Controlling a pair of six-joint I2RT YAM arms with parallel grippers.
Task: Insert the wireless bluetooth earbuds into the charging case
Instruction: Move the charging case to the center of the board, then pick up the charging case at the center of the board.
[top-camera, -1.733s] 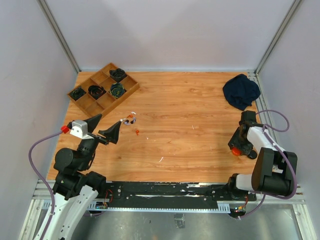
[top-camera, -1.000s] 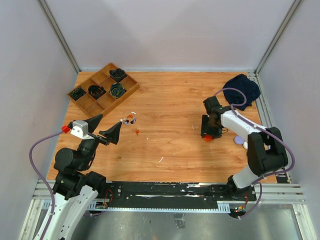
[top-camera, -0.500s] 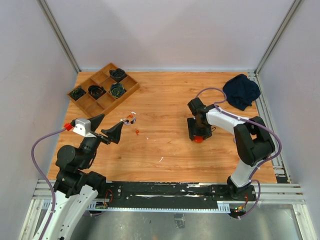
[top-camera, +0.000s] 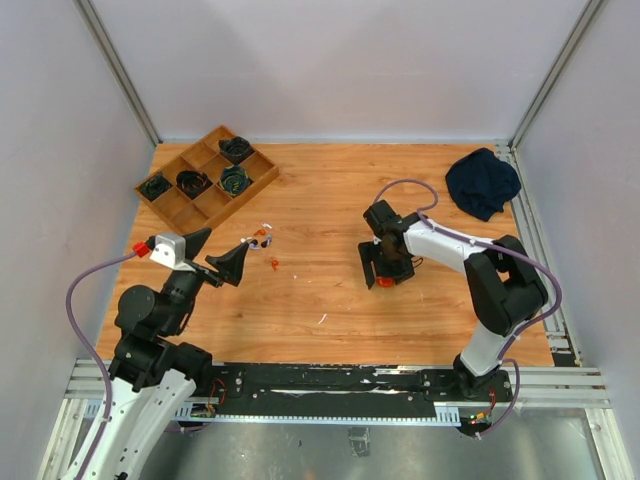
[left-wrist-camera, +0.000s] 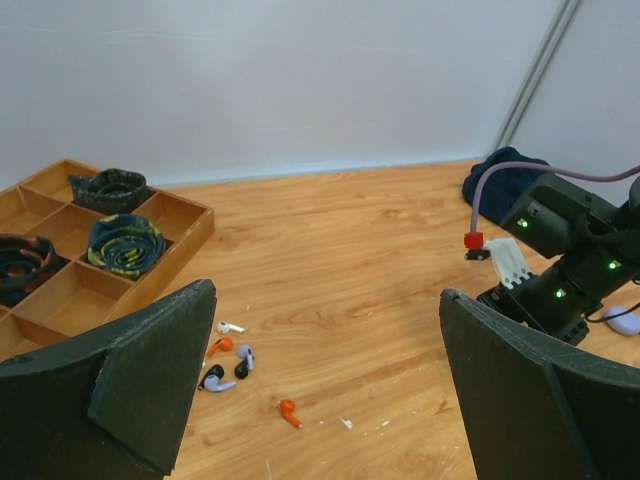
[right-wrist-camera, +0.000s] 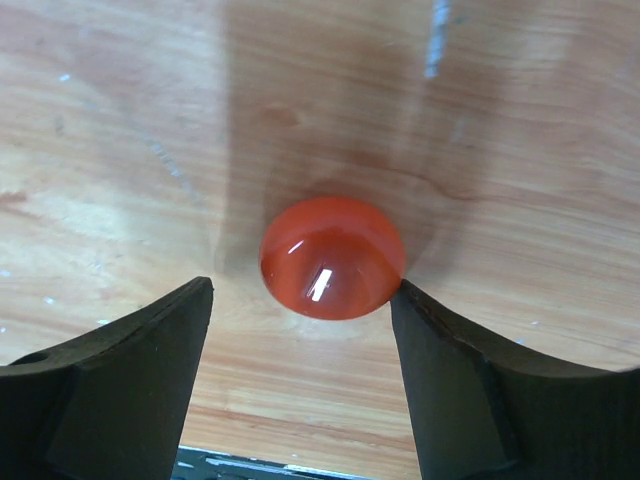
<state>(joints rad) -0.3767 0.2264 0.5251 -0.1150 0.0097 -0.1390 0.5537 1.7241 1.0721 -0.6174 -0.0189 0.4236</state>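
Over the last moments, hauls the orange case (right-wrist-camera: 332, 260) from the right edge of the table (top-camera: 330, 190) to its middle with the right gripper (right-wrist-camera: 300, 292). Sets it on the wood and lets go, with fingers spreading and one pad just touching it. Puts the case nearer the earbuds (left-wrist-camera: 225, 362), which lie loose below the wide-spread left gripper (left-wrist-camera: 325, 295). Probably clears the way for fetching earbuds.

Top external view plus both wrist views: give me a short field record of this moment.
orange case: lying on the table
right gripper: open, fingers either side of the orange case
left gripper: wide open, empty, hovering
earbuds: loose on the table, ahead of the left gripper
wooden tray: far left, holding rolled-up cloth
dark blue cloth: far right corner
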